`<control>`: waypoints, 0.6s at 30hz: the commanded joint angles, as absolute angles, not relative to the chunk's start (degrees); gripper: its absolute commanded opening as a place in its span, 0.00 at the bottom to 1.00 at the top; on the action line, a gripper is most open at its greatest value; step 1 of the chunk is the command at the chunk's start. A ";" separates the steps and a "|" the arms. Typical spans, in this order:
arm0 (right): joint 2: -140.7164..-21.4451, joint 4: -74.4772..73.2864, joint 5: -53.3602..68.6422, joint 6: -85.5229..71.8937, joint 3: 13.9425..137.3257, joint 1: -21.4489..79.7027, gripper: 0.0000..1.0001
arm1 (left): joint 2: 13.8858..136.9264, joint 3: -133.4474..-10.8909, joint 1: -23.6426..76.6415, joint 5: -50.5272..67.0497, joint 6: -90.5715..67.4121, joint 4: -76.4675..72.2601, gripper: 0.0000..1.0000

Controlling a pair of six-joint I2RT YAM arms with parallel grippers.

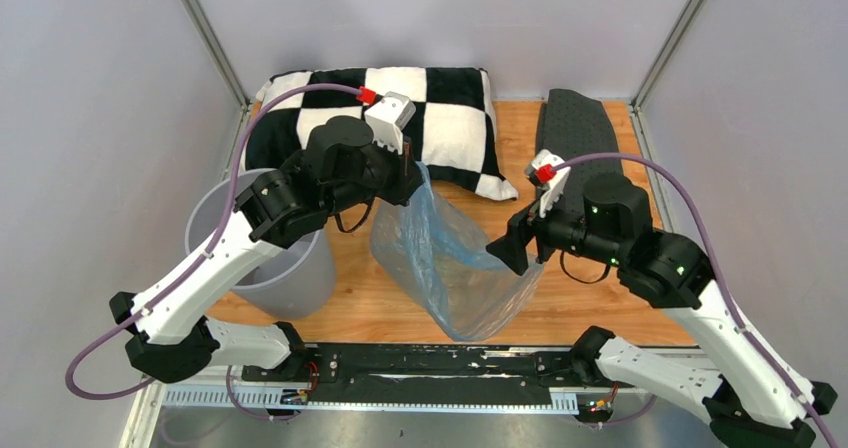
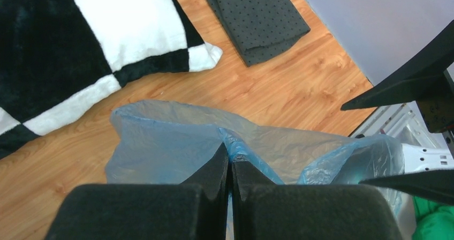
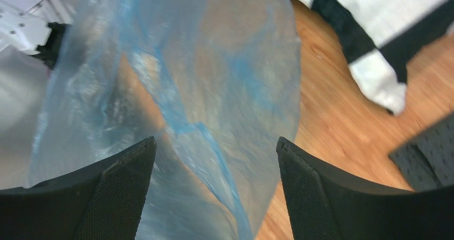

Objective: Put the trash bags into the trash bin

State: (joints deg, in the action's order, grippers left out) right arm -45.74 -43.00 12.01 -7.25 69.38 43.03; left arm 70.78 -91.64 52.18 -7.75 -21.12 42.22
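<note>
Wood-grain tabletop (image 1: 570, 303); crinkly translucent blue bag (image 1: 450, 263); left claw (image 2: 230, 170) pinches its film; right claw (image 3: 215, 143) gapes around it.

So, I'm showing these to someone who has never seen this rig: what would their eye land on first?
The translucent light-blue plastic bag billows in the middle of the scene, its top edge pinched in the shut left gripper, with the open right gripper straddling its right side. Behind it lies a black-and-white checkered pillow, and the round light-grey plastic bin stands at the left.
</note>
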 commanded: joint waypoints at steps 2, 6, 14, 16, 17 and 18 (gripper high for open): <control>-52.44 -38.28 10.90 -3.16 74.24 51.47 0.84 | 71.95 -94.02 51.86 -5.79 -21.95 42.54 0.00; -56.74 -36.63 3.99 -2.67 75.09 57.29 0.83 | 72.46 -94.48 51.86 -4.84 -22.41 42.50 0.00; -61.92 -34.38 -4.95 -5.18 74.67 59.15 0.44 | 71.80 -94.76 51.85 -4.62 -22.37 42.51 0.00; -62.34 -33.65 -4.61 -5.65 75.15 59.19 0.24 | 71.56 -94.75 51.85 -4.32 -22.31 42.50 0.00; -62.68 -33.61 -5.14 -5.94 75.53 59.23 0.15 | 71.45 -94.68 51.86 -4.35 -22.29 42.47 0.03; -63.01 -33.76 -5.84 -6.19 75.89 59.24 0.08 | 71.28 -94.68 51.86 -4.50 -22.40 42.51 0.08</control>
